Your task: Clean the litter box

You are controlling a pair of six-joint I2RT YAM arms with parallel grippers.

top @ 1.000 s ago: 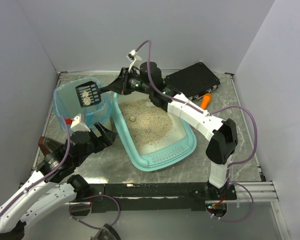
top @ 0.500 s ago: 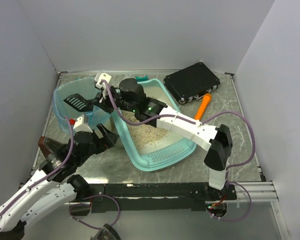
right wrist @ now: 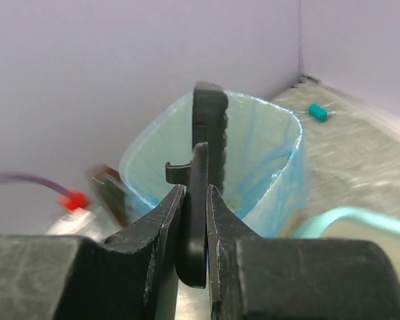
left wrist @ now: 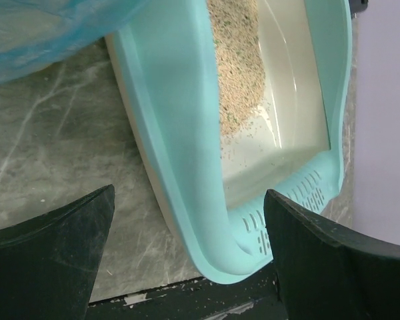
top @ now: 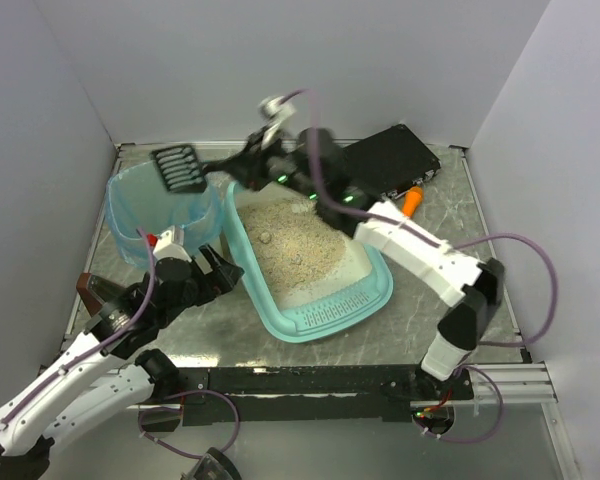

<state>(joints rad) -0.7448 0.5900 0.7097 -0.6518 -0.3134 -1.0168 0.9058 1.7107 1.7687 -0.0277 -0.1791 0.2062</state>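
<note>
The teal litter box [top: 280, 300] with beige litter [top: 295, 240] sits mid-table, its slotted lip toward the arms. One or two small clumps [top: 267, 237] lie in the litter. My right gripper [top: 242, 160] is shut on the handle of a black slotted scoop [top: 180, 168], held above the far rim of the blue-bagged bin [top: 130, 235]; the scoop looks empty. In the right wrist view the fingers [right wrist: 163, 227] clamp the scoop handle [right wrist: 195, 220], edge-on. My left gripper [top: 215, 272] is open, straddling the box's left rim [left wrist: 187, 167] without touching it.
A black case [top: 385, 160] lies at the back right with an orange tool [top: 412, 200] beside it. A brown object [top: 92, 291] sits left of the left arm. A small teal piece [right wrist: 317, 112] lies on the table behind the bin. Grey walls enclose the table.
The scoop first held clumps over the bin, then dipped turned over inside it. Now my right gripper has lifted it up and back, empty. The left gripper has barely moved.
</note>
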